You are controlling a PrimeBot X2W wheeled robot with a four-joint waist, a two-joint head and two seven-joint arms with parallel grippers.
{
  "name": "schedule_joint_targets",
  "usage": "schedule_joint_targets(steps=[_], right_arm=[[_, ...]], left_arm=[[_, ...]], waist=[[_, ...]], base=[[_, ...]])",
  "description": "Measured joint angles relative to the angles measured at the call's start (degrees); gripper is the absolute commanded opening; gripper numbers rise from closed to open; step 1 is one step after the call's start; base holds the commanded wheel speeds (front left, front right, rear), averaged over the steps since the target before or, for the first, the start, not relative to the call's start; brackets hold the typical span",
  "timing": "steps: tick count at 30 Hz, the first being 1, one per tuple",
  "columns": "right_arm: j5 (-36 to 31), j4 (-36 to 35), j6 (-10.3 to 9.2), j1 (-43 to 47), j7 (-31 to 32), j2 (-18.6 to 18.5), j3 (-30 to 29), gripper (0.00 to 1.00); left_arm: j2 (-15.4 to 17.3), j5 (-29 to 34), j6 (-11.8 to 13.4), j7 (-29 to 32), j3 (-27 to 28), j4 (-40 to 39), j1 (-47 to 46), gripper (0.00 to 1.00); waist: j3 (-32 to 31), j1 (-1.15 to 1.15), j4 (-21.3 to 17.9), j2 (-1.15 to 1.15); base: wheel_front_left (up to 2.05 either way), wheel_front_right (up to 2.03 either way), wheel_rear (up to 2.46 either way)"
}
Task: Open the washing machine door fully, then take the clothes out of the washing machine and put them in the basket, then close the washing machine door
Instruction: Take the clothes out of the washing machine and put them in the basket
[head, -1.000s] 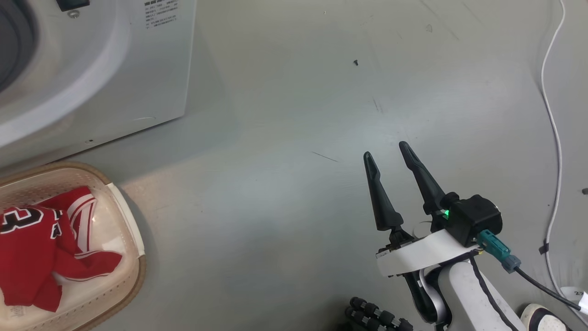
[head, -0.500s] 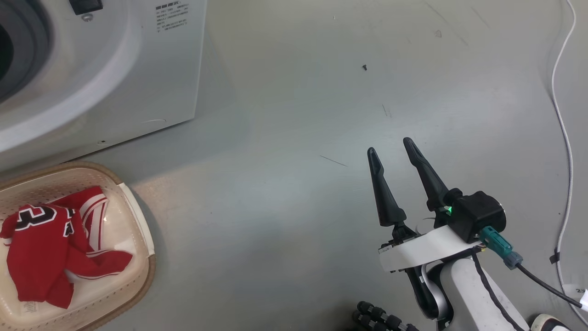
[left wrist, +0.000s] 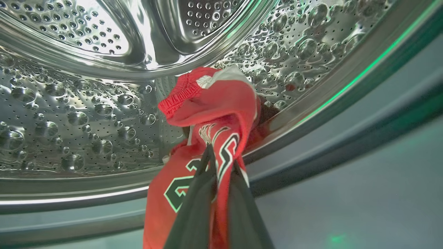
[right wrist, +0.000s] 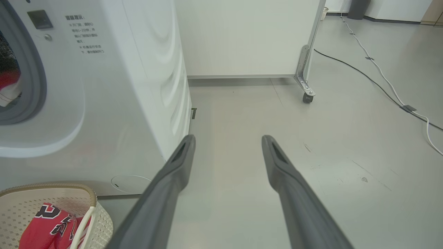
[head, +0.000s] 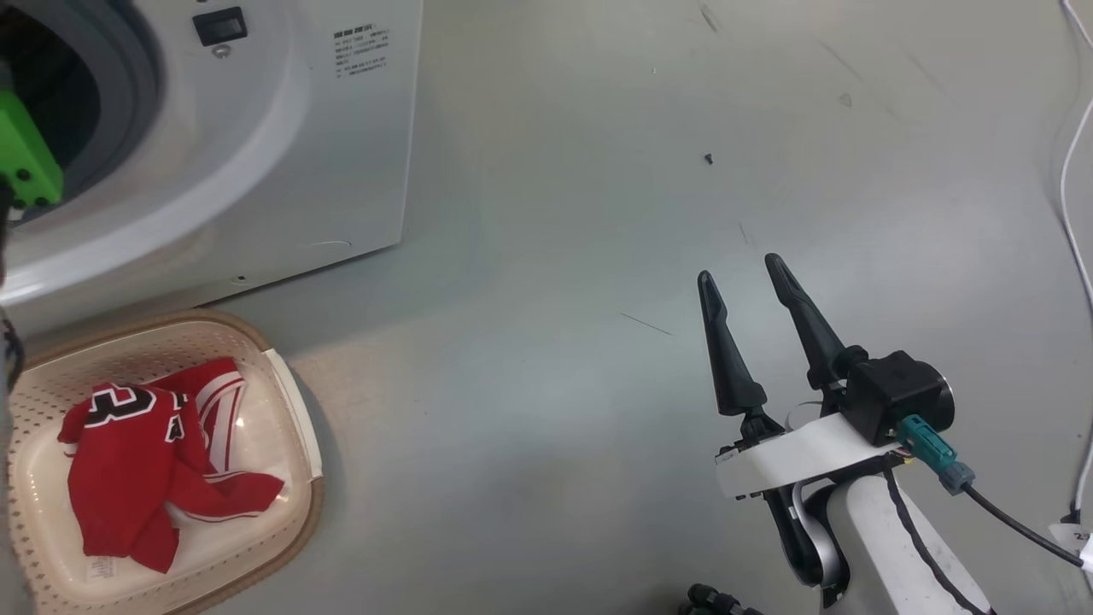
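In the left wrist view my left gripper [left wrist: 221,155] is shut on a red jersey [left wrist: 214,103] with white trim and dark lettering. The jersey hangs over the lip of the dimpled steel drum [left wrist: 69,114]. The white washing machine [head: 282,154] stands at the upper left of the head view, its grey-ringed port [head: 128,94] uncovered. Its door is out of view. Below it sits the cream basket [head: 295,410] with another red jersey [head: 137,461] inside. My right gripper [head: 743,269] hovers open over the bare floor, right of the basket.
A green part of my left arm [head: 26,162] sits at the port. A wheeled white partition [right wrist: 304,69] stands behind the machine. Cables [right wrist: 380,76] trail across the floor at the right. A basket handle [right wrist: 81,224] stands up beside the jersey.
The head camera has swung left, bringing more of the port and basket into view. The green arm part now shows at the port. The right gripper stays open.
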Motion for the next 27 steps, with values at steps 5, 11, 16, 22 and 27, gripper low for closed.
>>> schedule_joint_targets(steps=[5,11,16,22,27], right_arm=[[-0.62,0.92,0.09,-0.01,0.00,-0.01,-0.44,1.00],[-1.38,2.21,0.69,0.03,0.00,-0.05,-1.83,1.00],[-1.55,3.01,1.42,0.27,0.00,-0.10,-2.24,1.00],[-1.87,4.01,2.03,1.60,0.00,-0.14,-3.00,1.00],[-1.87,4.43,2.53,2.46,0.00,-0.19,-3.58,1.00]], left_arm=[[-1.36,-0.05,-0.01,-3.02,-1.00,1.13,2.18,0.00],[-2.72,-0.07,-0.05,-6.79,-2.24,2.34,5.49,0.00],[-3.42,-0.07,-0.07,-9.60,-3.10,2.60,8.14,0.00],[-4.74,-1.13,-0.07,-12.66,-4.26,2.69,11.33,0.00],[-5.63,-1.55,-0.08,-15.17,-5.59,2.49,13.87,0.00]], waist=[[-1.99,0.00,1.37,0.00],[-4.80,0.00,3.31,0.00],[-7.25,0.00,5.25,0.00],[-10.14,-0.01,7.73,0.00],[-12.33,0.00,9.78,0.00]], base=[[0.00,0.00,0.00],[0.00,0.00,0.00],[0.00,0.00,0.00],[0.00,0.00,0.00],[0.00,0.00,0.00]])
